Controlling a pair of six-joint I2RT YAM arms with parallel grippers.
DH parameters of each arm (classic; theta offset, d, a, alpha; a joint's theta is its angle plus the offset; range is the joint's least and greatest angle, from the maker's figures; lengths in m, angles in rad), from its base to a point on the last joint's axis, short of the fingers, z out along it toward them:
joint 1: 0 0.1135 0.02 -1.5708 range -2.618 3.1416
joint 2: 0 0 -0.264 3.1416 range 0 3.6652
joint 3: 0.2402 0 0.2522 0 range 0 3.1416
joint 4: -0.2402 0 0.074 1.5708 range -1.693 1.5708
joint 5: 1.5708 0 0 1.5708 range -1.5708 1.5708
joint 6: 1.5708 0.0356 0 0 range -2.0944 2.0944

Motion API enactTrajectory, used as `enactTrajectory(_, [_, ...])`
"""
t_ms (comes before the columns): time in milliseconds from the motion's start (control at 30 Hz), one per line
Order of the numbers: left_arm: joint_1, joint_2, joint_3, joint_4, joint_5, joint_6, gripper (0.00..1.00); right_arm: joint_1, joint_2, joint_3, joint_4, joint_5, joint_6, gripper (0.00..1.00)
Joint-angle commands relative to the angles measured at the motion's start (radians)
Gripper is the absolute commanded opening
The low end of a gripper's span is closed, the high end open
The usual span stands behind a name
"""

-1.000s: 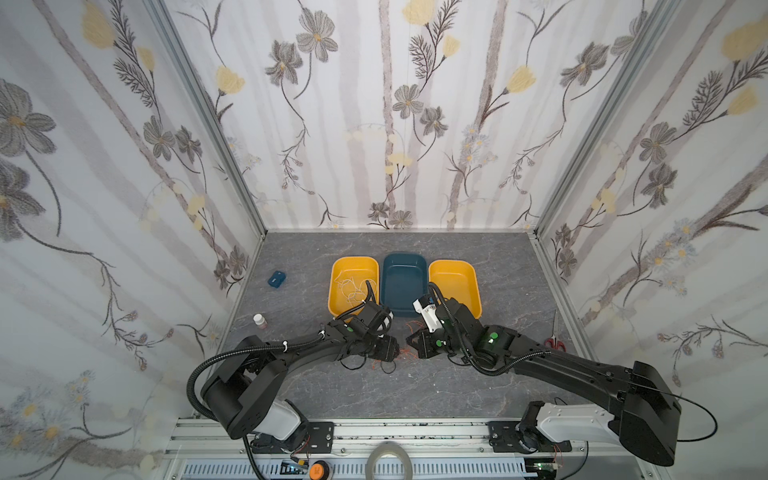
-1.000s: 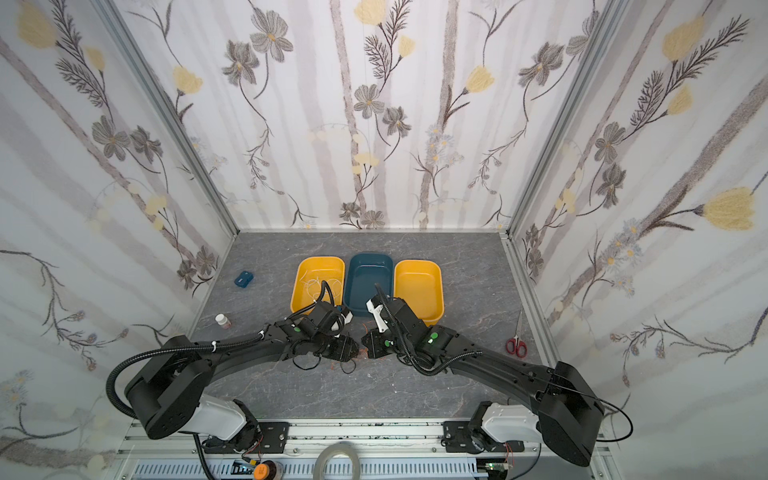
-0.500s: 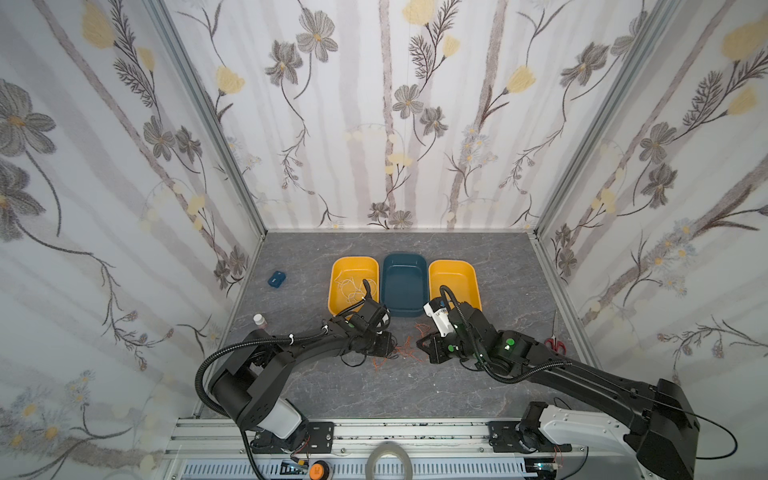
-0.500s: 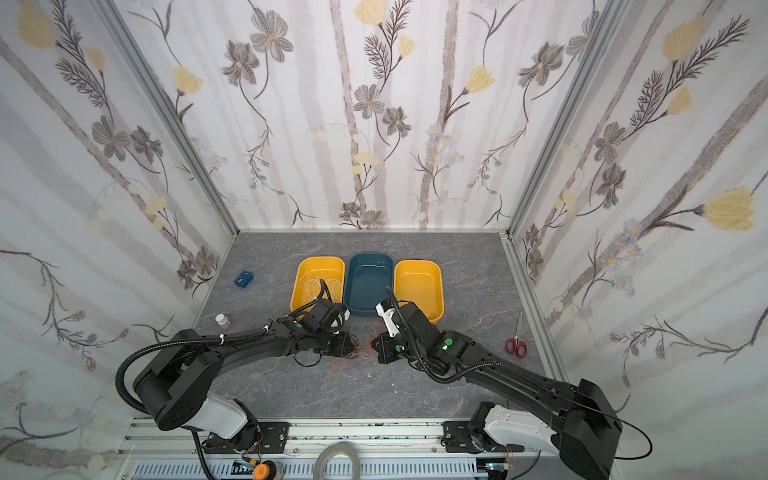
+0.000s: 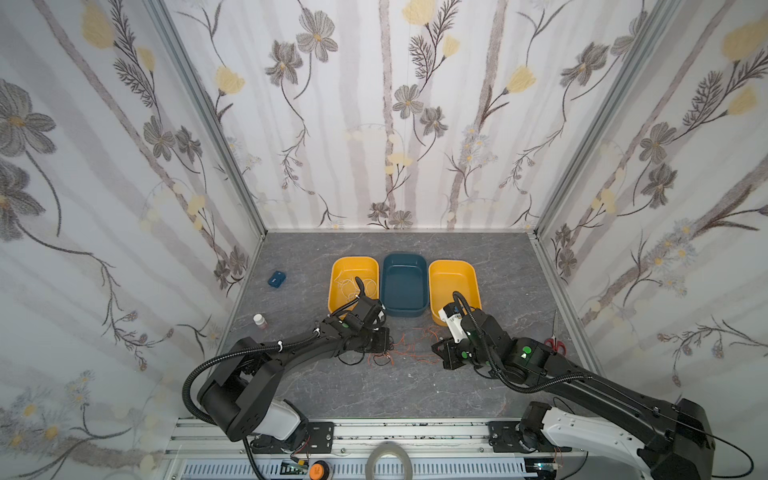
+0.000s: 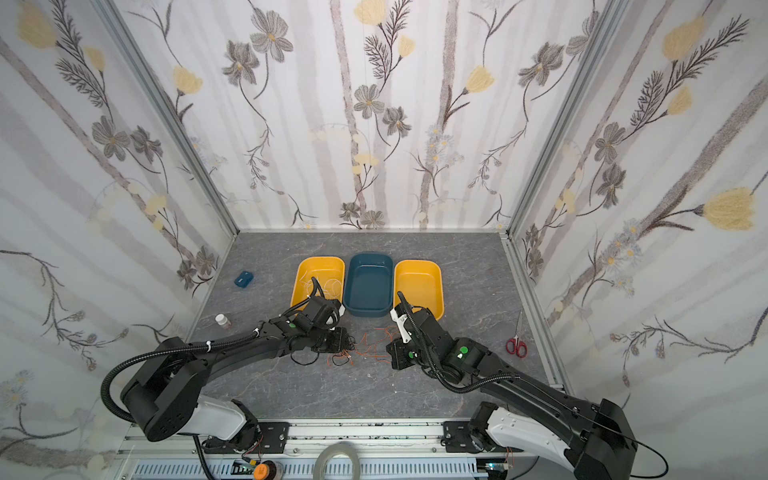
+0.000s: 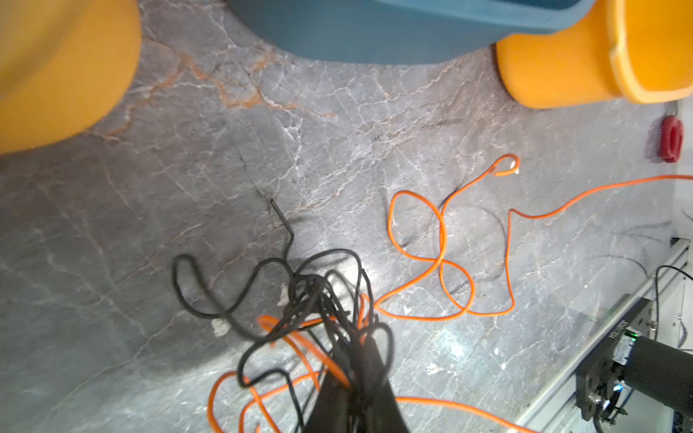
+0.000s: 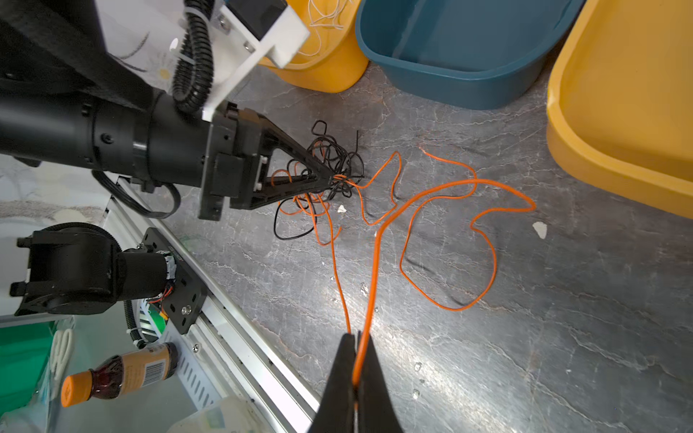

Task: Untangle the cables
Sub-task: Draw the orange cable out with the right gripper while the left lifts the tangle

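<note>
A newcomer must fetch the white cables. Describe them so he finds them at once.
On the grey table, a blue tub stands between two yellow ones. The white cables lie in the left yellow tub. Only they are white and inside a tub.

Left arm (image 5: 291, 359), right arm (image 5: 615, 399): black shells, white base covers (image 5: 282, 419). Ribbed black hose (image 8: 189, 71) along each. Green dot (image 5: 527, 350) behind each wrist. White camera bracket (image 8: 262, 30), two screws (image 8: 247, 45), behind left gripper (image 8: 332, 178). Fingers (image 8: 292, 148) black, triangular, open-framed. Right gripper (image 8: 356, 337): black, tapered.
</note>
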Motion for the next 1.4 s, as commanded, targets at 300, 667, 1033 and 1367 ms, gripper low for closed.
enactTrajectory(300, [0.006,-0.203,-0.090,0.101,0.054,-0.041,0.02,-0.029,0.073,-0.006,-0.111,0.182,0.037,0.00])
enactTrajectory(667, [0.072,-0.333,-0.158,0.102,-0.034,-0.117,0.14,-0.059,0.087,0.016,-0.292,0.330,0.066,0.00])
enactTrajectory(1033, [0.091,-0.387,-0.182,0.085,-0.085,-0.141,0.07,-0.082,0.076,0.018,-0.373,0.385,0.080,0.00])
enactTrajectory(1367, [0.077,-0.317,-0.167,0.181,0.064,-0.138,0.26,-0.075,0.001,0.007,-0.234,0.222,0.009,0.00])
